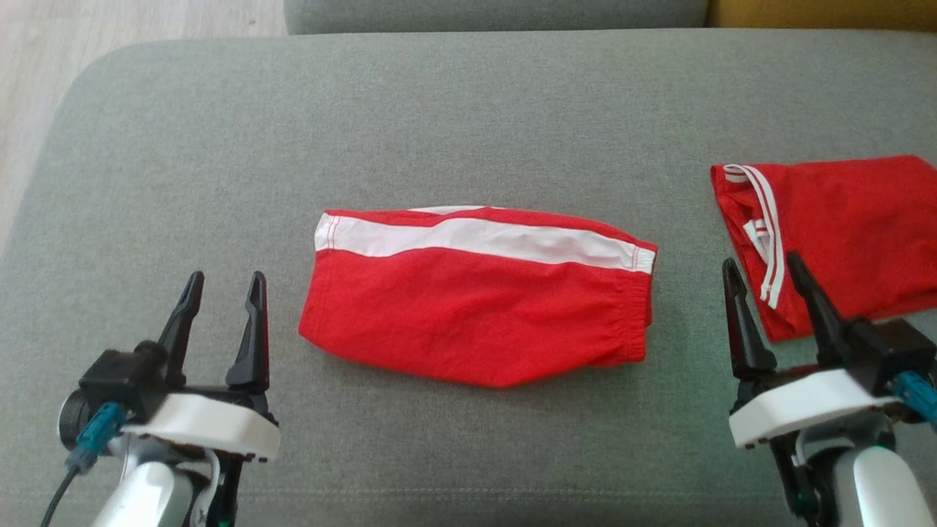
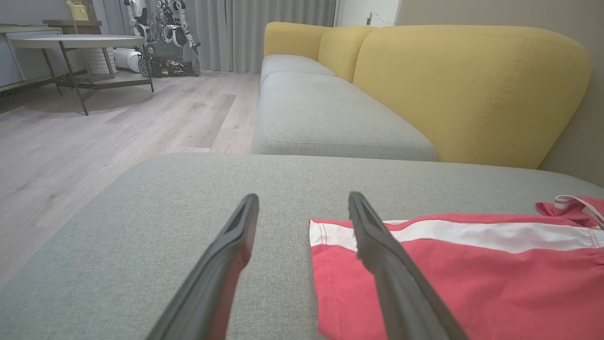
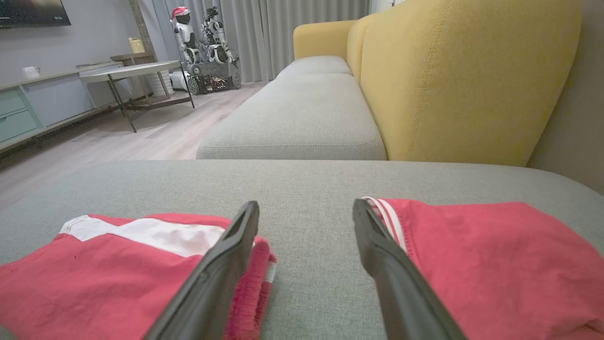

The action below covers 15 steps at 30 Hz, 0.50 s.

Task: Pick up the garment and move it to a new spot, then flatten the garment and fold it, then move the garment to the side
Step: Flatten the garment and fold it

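The garment is a pair of red shorts with a white stripe, folded flat in the middle of the grey cushion. It also shows at the lower right of the left wrist view and the lower left of the right wrist view. My left gripper stands open to the left of the garment, apart from it and empty. My right gripper is open and empty too, between the garment's right end and a second red garment.
The second red garment with white trim lies at the cushion's right edge. A yellow sofa back rises beyond the cushion. Wooden floor, a round table and another robot stand past the cushion's left side.
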Available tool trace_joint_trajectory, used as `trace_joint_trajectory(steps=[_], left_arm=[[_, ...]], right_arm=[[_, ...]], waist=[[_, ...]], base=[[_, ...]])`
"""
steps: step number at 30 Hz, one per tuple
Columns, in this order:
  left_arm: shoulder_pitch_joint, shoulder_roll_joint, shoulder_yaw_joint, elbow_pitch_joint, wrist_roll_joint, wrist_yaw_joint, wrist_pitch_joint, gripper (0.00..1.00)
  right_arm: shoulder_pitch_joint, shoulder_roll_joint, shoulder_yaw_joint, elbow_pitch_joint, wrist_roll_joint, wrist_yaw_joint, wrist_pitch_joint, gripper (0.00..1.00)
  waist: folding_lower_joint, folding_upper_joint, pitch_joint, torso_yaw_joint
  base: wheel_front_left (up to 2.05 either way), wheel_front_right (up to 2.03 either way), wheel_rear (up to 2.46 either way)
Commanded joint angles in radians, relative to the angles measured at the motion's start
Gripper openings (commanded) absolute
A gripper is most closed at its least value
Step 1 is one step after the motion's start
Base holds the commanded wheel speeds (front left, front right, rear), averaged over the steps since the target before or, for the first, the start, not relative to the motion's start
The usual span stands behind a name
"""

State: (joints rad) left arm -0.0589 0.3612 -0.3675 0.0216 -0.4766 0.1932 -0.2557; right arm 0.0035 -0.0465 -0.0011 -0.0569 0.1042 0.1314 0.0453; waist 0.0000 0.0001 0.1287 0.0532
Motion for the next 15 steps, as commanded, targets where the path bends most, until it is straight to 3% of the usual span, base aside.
trace_joint_trajectory(steps=[1, 15], left_arm=[[-0.029, 0.031, 0.046, -0.037, 0.011, -0.003, -0.006, 1.0], [-0.028, 0.033, 0.044, -0.036, -0.001, 0.001, -0.003, 1.0]], right_arm=[[-0.013, -0.004, 0.021, -0.042, -0.005, -0.001, 0.002, 1.0], [-0.014, -0.004, 0.018, -0.05, 0.009, -0.001, 0.008, 1.0]], waist=[[0.0, -0.0001, -0.002, -0.001], [0.0, -0.0001, 0.0, -0.001]], base=[[0.0, 0.0, 0.0], [0.0, 0.0, 0.0]])
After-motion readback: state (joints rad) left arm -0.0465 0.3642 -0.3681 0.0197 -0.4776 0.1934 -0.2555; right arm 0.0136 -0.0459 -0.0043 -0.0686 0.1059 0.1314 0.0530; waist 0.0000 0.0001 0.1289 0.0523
